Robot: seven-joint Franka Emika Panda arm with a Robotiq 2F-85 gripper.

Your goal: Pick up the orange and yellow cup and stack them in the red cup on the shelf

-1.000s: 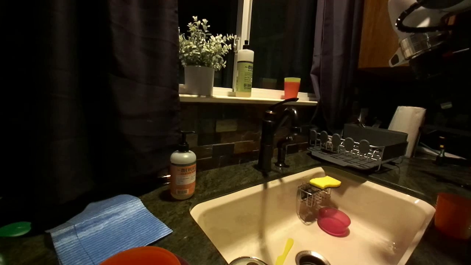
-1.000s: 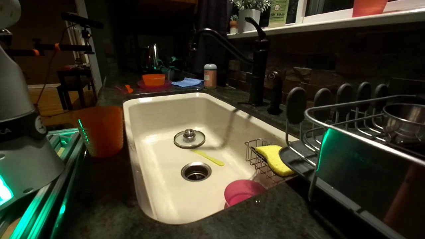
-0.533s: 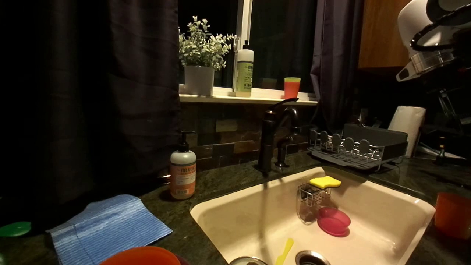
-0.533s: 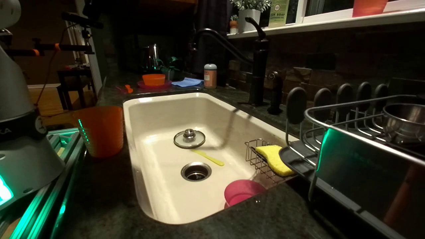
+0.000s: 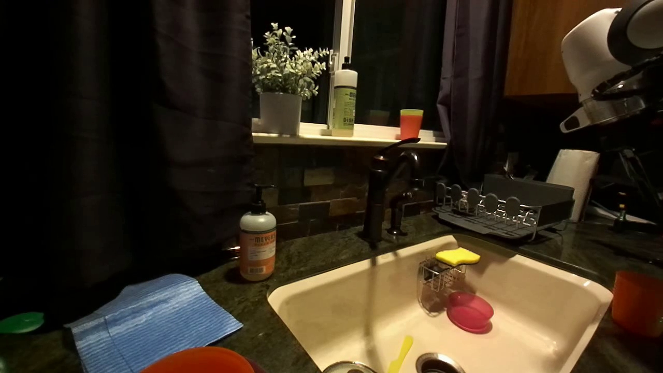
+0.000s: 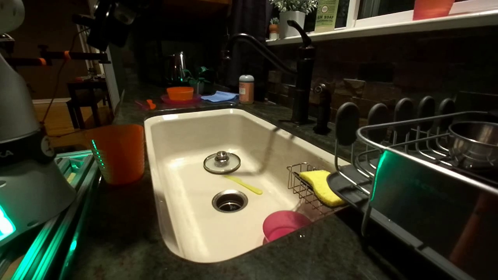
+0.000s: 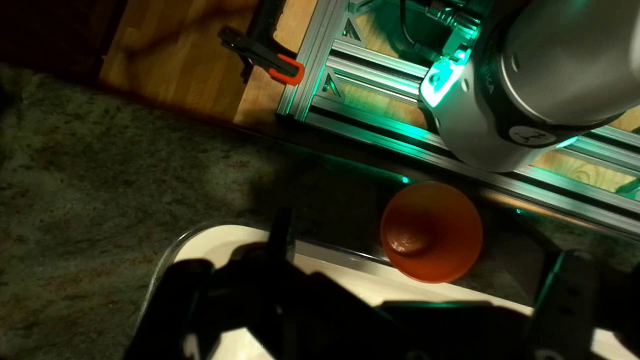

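Observation:
An orange cup [image 7: 432,232] stands upright on the dark counter between the sink and the robot base; an exterior view shows its side [image 6: 116,153]. In the wrist view its round mouth faces up, with a shiny rounded shape inside. Up on the shelf [image 5: 311,139] under the window sits the red cup [image 5: 411,127], with the rim of the yellow cup [image 5: 412,111] rising from it. My gripper [image 7: 426,239] hangs above the orange cup, its fingers [image 7: 282,231] wide apart and nothing held. In an exterior view it is mostly lost in darkness.
The white sink [image 6: 183,134] holds a pink-red bowl [image 6: 286,223], a yellow-green knife [image 6: 245,184] and a lid [image 6: 221,162]. A dark faucet [image 6: 303,77] rises behind it. Beside the sink are a dish rack [image 6: 428,233] and an orange bowl [image 6: 180,93].
The arm has come lower at the upper right of an exterior view, drifting slightly right. The dark gripper has descended into the upper left in an exterior view. The cups have not moved.

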